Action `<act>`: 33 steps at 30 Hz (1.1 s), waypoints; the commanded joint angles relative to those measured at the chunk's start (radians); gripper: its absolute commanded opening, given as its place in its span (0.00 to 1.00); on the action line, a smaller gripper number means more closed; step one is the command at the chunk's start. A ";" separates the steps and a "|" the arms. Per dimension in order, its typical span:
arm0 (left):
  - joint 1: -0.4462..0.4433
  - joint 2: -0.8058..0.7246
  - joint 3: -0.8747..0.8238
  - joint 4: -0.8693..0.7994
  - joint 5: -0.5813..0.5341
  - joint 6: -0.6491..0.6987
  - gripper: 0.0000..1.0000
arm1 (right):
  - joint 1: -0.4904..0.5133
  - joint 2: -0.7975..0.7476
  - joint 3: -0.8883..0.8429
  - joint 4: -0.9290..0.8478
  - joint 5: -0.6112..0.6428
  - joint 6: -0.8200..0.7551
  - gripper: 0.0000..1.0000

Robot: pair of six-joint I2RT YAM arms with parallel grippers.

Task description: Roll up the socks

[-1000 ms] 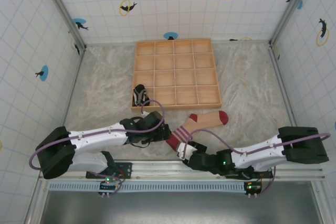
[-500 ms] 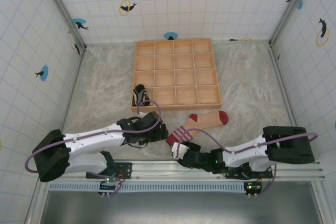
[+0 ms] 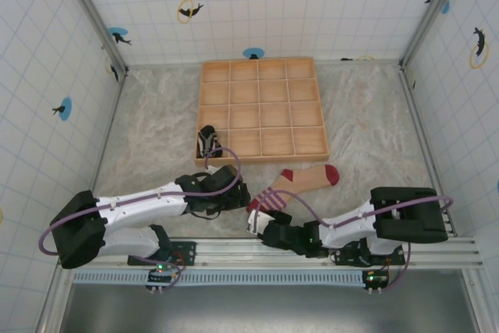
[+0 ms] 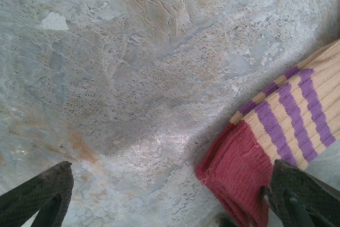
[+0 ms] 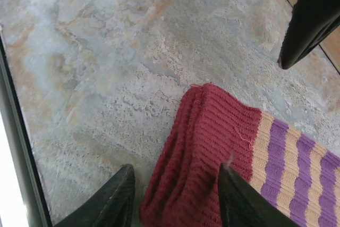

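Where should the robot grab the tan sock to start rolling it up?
By its red cuff end, coming from the robot's side. The tan sock lies flat with that thick edge nearest the arms, and the right gripper is closing on it, one finger on each side of the cuff's corner.

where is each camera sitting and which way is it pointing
Top external: fixed above and behind the bases, looking down on the table, wooden tray, tan sock and black-and-white sock; left arm and right arm show.
Left wrist: on the left arm, facing down at table and the tan sock's red cuff; its jaws stand wide at the bottom corners.
Right wrist: on the right arm, low over that cuff, jaws either side of it.
Shared: both wrist views hold the same cuff.
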 commanded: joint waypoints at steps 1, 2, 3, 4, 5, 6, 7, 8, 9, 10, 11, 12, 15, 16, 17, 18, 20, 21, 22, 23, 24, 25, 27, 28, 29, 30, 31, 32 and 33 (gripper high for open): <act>0.007 0.003 0.021 -0.034 -0.018 -0.002 0.97 | -0.009 0.022 -0.003 -0.008 0.021 0.050 0.40; 0.007 0.001 0.020 -0.036 -0.020 -0.004 0.97 | -0.011 0.019 -0.008 -0.011 0.023 0.064 0.38; 0.007 0.000 0.021 -0.037 -0.021 -0.005 0.97 | -0.012 0.017 -0.012 -0.014 0.021 0.073 0.36; 0.007 -0.003 0.021 -0.037 -0.022 -0.005 0.97 | -0.015 0.012 -0.018 -0.014 0.018 0.089 0.34; 0.007 -0.005 0.023 -0.034 -0.021 -0.006 0.97 | -0.018 0.005 -0.025 -0.007 0.010 0.107 0.30; 0.007 -0.005 0.026 -0.033 -0.021 -0.004 0.97 | -0.025 -0.001 -0.031 -0.003 -0.003 0.122 0.24; 0.007 -0.005 0.028 -0.029 -0.019 0.000 0.97 | -0.035 -0.006 -0.038 0.004 -0.022 0.139 0.19; 0.007 -0.003 0.030 -0.026 -0.017 0.004 0.97 | -0.045 -0.011 -0.042 0.013 -0.041 0.157 0.14; 0.007 -0.002 0.032 -0.023 -0.015 0.005 0.97 | -0.054 -0.017 -0.046 0.020 -0.056 0.172 0.11; 0.007 -0.002 0.034 -0.020 -0.012 0.006 0.97 | -0.060 -0.021 -0.048 0.025 -0.067 0.184 0.08; 0.007 -0.001 0.033 -0.015 -0.010 0.009 0.97 | -0.069 -0.028 -0.052 0.035 -0.080 0.203 0.05; 0.007 0.000 0.031 -0.009 -0.007 0.011 0.97 | -0.077 -0.035 -0.057 0.047 -0.089 0.220 0.02; 0.007 0.000 0.034 0.004 -0.004 0.020 0.96 | -0.105 -0.070 -0.077 0.084 -0.134 0.281 0.00; 0.007 -0.004 0.037 0.009 -0.006 0.024 0.95 | -0.118 -0.093 -0.092 0.105 -0.157 0.309 0.00; 0.007 -0.010 0.036 0.015 -0.012 0.027 0.95 | -0.134 -0.113 -0.106 0.124 -0.181 0.337 0.00; 0.007 -0.019 0.033 0.027 -0.018 0.029 0.94 | -0.157 -0.137 -0.126 0.147 -0.213 0.372 0.00; 0.007 -0.040 0.021 0.058 -0.027 0.029 0.92 | -0.208 -0.183 -0.168 0.188 -0.272 0.451 0.00; 0.006 -0.053 0.012 0.086 -0.029 0.029 0.92 | -0.237 -0.211 -0.193 0.214 -0.305 0.490 0.00; 0.006 -0.065 0.000 0.117 -0.028 0.030 0.90 | -0.263 -0.236 -0.218 0.239 -0.343 0.527 0.00; 0.004 -0.072 -0.008 0.140 -0.028 0.031 0.89 | -0.285 -0.259 -0.234 0.256 -0.370 0.558 0.00; 0.003 -0.078 -0.016 0.164 -0.028 0.031 0.88 | -0.310 -0.283 -0.251 0.265 -0.395 0.592 0.00; 0.001 -0.080 -0.022 0.187 -0.027 0.032 0.87 | -0.326 -0.302 -0.261 0.266 -0.407 0.620 0.00; -0.003 -0.068 -0.027 0.222 -0.017 0.035 0.85 | -0.365 -0.335 -0.282 0.250 -0.430 0.679 0.00; -0.007 -0.054 -0.025 0.235 -0.007 0.037 0.85 | -0.393 -0.346 -0.291 0.243 -0.462 0.708 0.00; -0.010 -0.039 -0.017 0.244 0.001 0.038 0.84 | -0.409 -0.351 -0.300 0.242 -0.480 0.727 0.00; -0.017 -0.016 -0.006 0.249 0.004 0.042 0.83 | -0.424 -0.355 -0.309 0.234 -0.491 0.743 0.00; -0.026 0.006 0.007 0.250 0.003 0.044 0.81 | -0.436 -0.359 -0.317 0.226 -0.494 0.763 0.00; -0.033 0.025 0.018 0.252 0.002 0.044 0.80 | -0.444 -0.366 -0.329 0.214 -0.485 0.787 0.00; -0.042 0.045 0.028 0.257 0.002 0.044 0.78 | -0.450 -0.371 -0.338 0.203 -0.479 0.813 0.00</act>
